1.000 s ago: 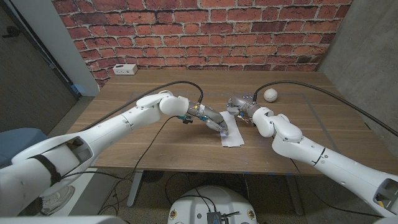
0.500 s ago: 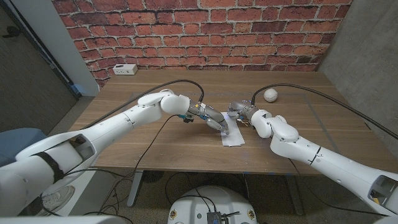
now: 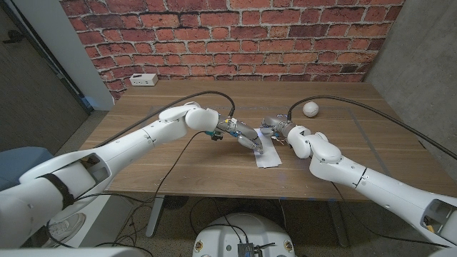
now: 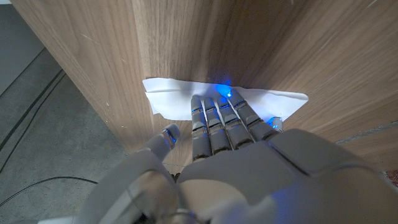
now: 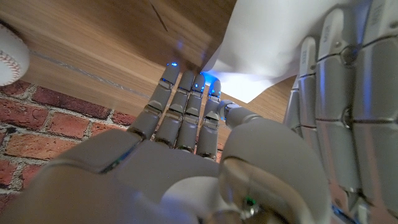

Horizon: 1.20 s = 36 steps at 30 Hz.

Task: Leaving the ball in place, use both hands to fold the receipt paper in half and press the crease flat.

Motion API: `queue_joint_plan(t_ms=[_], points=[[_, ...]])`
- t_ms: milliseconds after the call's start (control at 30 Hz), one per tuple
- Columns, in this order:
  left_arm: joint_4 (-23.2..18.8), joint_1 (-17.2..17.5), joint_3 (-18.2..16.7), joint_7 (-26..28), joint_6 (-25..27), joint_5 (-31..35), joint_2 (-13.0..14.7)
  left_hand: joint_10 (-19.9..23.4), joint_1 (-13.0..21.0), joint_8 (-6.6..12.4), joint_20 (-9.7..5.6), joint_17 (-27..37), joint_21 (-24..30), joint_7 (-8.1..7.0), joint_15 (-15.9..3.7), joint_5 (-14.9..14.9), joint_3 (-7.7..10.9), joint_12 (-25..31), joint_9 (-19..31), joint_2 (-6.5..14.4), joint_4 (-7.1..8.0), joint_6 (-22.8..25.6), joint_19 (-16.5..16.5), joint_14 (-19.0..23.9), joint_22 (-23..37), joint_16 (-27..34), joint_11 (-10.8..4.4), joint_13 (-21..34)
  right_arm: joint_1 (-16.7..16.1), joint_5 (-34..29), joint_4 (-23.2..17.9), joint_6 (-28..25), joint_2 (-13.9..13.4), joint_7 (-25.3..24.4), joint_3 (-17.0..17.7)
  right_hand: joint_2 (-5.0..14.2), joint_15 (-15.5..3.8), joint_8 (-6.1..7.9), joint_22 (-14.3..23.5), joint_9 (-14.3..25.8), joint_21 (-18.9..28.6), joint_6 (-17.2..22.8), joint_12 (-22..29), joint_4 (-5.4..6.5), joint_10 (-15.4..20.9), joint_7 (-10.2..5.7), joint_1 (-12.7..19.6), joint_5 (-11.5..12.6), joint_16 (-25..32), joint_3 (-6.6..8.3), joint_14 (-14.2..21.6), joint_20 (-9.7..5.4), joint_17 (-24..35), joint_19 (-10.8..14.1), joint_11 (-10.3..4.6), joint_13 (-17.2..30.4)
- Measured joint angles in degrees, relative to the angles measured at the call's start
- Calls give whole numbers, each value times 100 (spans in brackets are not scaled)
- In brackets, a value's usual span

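The left hand (image 3: 246, 135) lies with its fingers (image 4: 222, 121) straight and together, pressed down on the receipt paper (image 3: 268, 153), gripping nothing. The right hand (image 3: 274, 126) reaches its extended fingers (image 5: 186, 99) to the paper's far end, touching its edge, also holding nothing. The white paper lies near the middle of the wooden table (image 3: 178, 160). The ball (image 3: 310, 108) sits well apart, behind the right arm.

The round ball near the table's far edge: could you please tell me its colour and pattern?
The ball is white with red stitching, like a baseball; the right wrist view shows this best.
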Motion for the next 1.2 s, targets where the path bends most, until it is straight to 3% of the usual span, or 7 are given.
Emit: queue_joint_plan(t_ms=[267,433,633,667,733,933,1200], points=[[-22,7,0,45,99,33,5,-28,-24,0,114,6,-5,-32,18,0,10,24,0,24,9,-74,-114,-19,-13,-12,10,0,-122,17,-151,-1,-110,-35,129,0,0,0,0,0,0,-10,7,0,-17,-10,-46,0,1,0,0,29,-15,-119,-18,-7],[-154,103,-61,154,160,43,62,-109,-86,-8,252,30,-66,-76,51,0,0,13,0,5,44,-157,-252,-48,-8,-13,30,13,-262,169,-270,106,-176,-424,297,0,1,0,1,0,0,-31,17,-23,-16,-31,-46,0,1,-23,1,44,-16,-249,-18,-12],[-248,182,-176,342,179,49,127,-319,-106,-44,360,81,-78,-236,143,0,-5,-31,0,-15,92,-384,-359,-97,14,-12,25,10,-439,313,-347,296,-240,-885,490,-2,-32,-65,-28,0,0,-208,-94,-43,-170,-103,-48,0,-32,-44,-32,83,-16,-288,-72,-38],[-276,199,-210,405,181,58,142,-348,-106,-45,397,79,-85,-249,149,0,-5,-31,0,-14,92,-436,-325,-95,13,-11,19,10,-489,340,-361,347,-252,-993,536,-17,-43,-66,-28,0,0,-248,-99,-48,-206,-104,-62,0,-32,-48,-44,102,-16,-307,-75,-38],[-309,225,-256,499,186,86,161,-438,-106,-67,635,70,-87,-308,180,0,-5,-71,0,-14,92,-515,-123,-108,21,-10,7,10,-543,377,-379,401,-269,-1136,604,-17,-32,-90,-28,0,0,-311,-149,-49,-266,-124,-63,0,-32,-50,-76,102,-15,-307,-61,-38],[-450,348,-478,1034,135,138,215,-507,-128,-67,644,66,-87,-456,187,0,-104,-73,0,-35,-6,-702,-118,-115,29,-10,-42,10,-794,518,-465,553,-332,-1626,886,-38,-31,-107,-28,0,0,-372,-176,-68,-312,-121,-84,0,-32,-68,-93,102,-15,-306,-106,-38],[-467,574,-826,1871,-115,-17,256,-569,-212,-67,456,66,-87,-462,159,0,-185,-73,-5,-120,-88,-810,-132,-137,28,-11,-42,10,-1117,801,-546,699,-389,-2242,1268,-41,21,-107,-43,0,-28,-494,-242,-125,-436,-143,-86,-39,-92,-126,-231,119,-15,-387,-108,-63]])
